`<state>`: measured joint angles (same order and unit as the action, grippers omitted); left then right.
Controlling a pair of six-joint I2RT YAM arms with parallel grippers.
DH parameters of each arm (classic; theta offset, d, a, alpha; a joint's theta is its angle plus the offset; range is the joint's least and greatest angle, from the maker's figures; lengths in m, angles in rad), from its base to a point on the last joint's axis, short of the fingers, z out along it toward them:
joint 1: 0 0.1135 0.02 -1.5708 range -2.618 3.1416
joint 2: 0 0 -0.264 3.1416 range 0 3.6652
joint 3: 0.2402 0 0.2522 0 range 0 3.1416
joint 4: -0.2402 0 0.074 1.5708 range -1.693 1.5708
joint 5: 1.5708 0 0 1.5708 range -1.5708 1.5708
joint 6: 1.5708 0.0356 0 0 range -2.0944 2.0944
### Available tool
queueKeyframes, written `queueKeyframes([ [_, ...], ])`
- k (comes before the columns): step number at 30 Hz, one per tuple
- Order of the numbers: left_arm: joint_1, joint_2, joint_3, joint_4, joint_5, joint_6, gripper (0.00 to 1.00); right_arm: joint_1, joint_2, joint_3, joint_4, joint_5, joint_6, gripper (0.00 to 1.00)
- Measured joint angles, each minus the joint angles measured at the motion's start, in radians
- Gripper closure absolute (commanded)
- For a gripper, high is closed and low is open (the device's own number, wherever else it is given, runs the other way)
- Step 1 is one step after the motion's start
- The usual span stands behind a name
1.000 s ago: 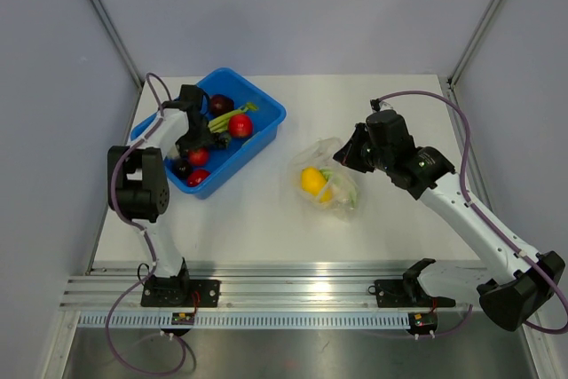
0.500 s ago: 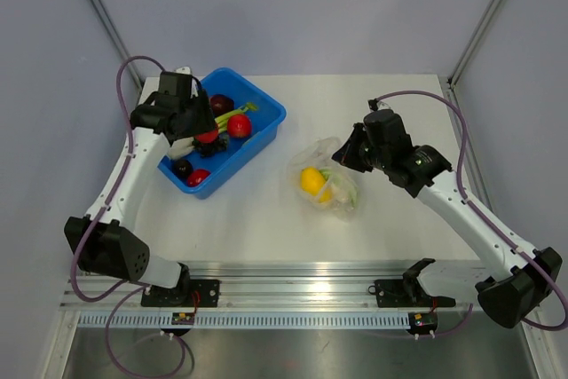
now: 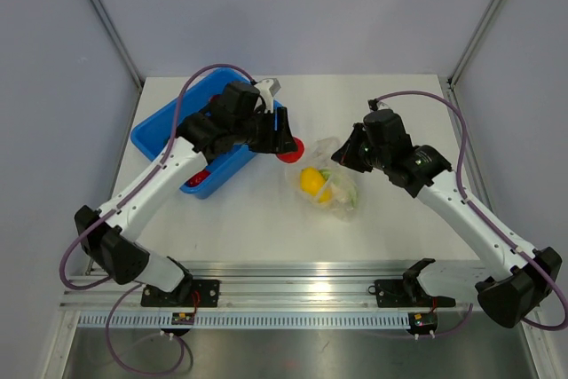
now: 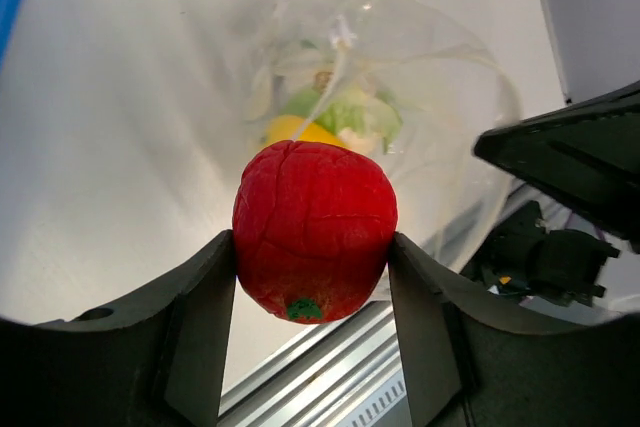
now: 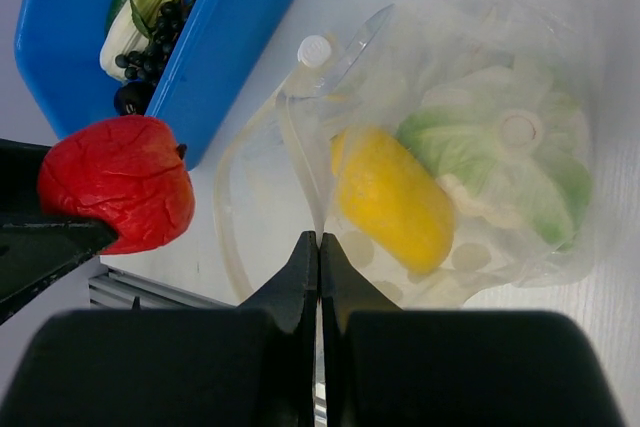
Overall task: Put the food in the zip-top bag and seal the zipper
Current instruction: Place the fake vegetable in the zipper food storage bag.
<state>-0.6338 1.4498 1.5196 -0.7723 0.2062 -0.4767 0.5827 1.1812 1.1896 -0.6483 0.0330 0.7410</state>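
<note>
My left gripper (image 3: 286,141) is shut on a red tomato (image 4: 314,229), held in the air just left of the bag's open mouth; the tomato also shows in the top view (image 3: 289,149) and the right wrist view (image 5: 118,183). The zip-top bag (image 3: 330,182) lies at the table's middle with a yellow pepper (image 5: 390,199) and a white-green cauliflower (image 5: 500,162) inside. My right gripper (image 5: 318,239) is shut on the bag's upper rim (image 5: 312,192) and holds the mouth open. Its zipper strip is not clear to see.
The blue tub (image 3: 156,130) stands at the back left, partly under my left arm. It holds a red piece (image 3: 197,179), a green-white leek (image 5: 150,2) and dark purple pieces (image 5: 150,42). The metal rail (image 3: 293,290) runs along the near edge.
My left arm has lifted the tomato out of the tub and swung it right, up to the bag's mouth. My right gripper has stayed put, holding the bag rim.
</note>
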Motion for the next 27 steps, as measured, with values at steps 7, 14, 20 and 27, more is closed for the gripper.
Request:
queueKeyframes([
  [7, -0.066, 0.124, 0.032, 0.110, 0.081, -0.057, 0.69, 0.000, -0.013, 0.000, -0.003, 0.003, 0.001, 1.00],
  [14, -0.080, 0.241, 0.032, 0.193, 0.182, -0.100, 0.01, 0.001, -0.033, 0.000, -0.004, 0.003, 0.008, 1.00],
  [20, -0.083, 0.260, 0.039, 0.184, 0.215, -0.099, 0.01, 0.001, -0.045, -0.006, -0.008, 0.010, 0.016, 1.00],
  [27, -0.079, 0.203, 0.103, 0.083, 0.200, -0.027, 0.27, 0.001, -0.050, -0.006, -0.008, 0.011, 0.016, 1.00],
])
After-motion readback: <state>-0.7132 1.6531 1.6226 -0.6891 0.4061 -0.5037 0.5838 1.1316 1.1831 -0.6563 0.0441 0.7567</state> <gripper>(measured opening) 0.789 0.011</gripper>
